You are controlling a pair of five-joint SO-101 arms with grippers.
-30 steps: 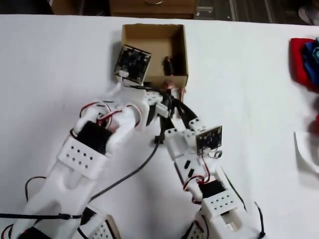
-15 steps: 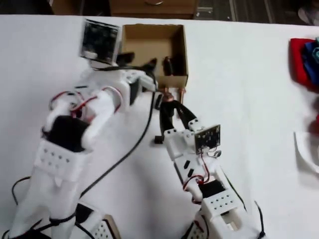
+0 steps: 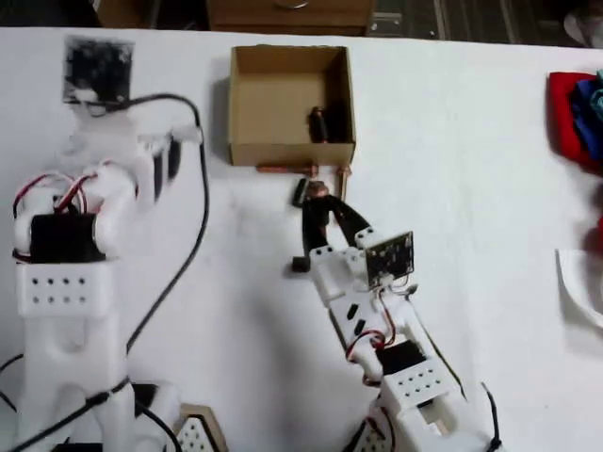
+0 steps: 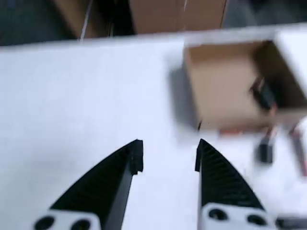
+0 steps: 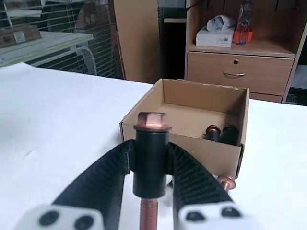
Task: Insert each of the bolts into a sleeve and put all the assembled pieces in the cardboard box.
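1. Cardboard box (image 3: 273, 104) stands open-topped on the white table (image 3: 471, 235). All positions below are given relative to it.
2. Contents of the box: dark assembled pieces (image 5: 221, 133) lie on its floor. They sit against one side wall, towards the wall that faces the arms.
3. Right pincer (image 5: 150, 154) is outside the box, just in front of the arm-facing wall. It is clamped on a black sleeve (image 5: 150, 175), which is held upright.
4. A copper bolt (image 5: 151, 120) passes through that sleeve. Its hexagonal head sits on top of the sleeve and its threaded shank protrudes below.
5. Left pincer (image 4: 168, 155) is well apart from the box, off to one side over bare table. Its jaws are spread apart with nothing between them.
6. A loose bolt (image 3: 283, 169) lies flat on the table along the outside of the arm-facing wall, just beside it.
7. A second loose bolt (image 3: 344, 175) lies near the front corner of the box, close to the right pincer.
8. A loose black sleeve (image 3: 299, 193) lies a little farther from the box than the first loose bolt.
9. A small black part (image 3: 300, 265) lies farther out again from the box. Its type cannot be determined.
10. A red cloth (image 3: 570, 108) lies at the table edge, well apart from the box.
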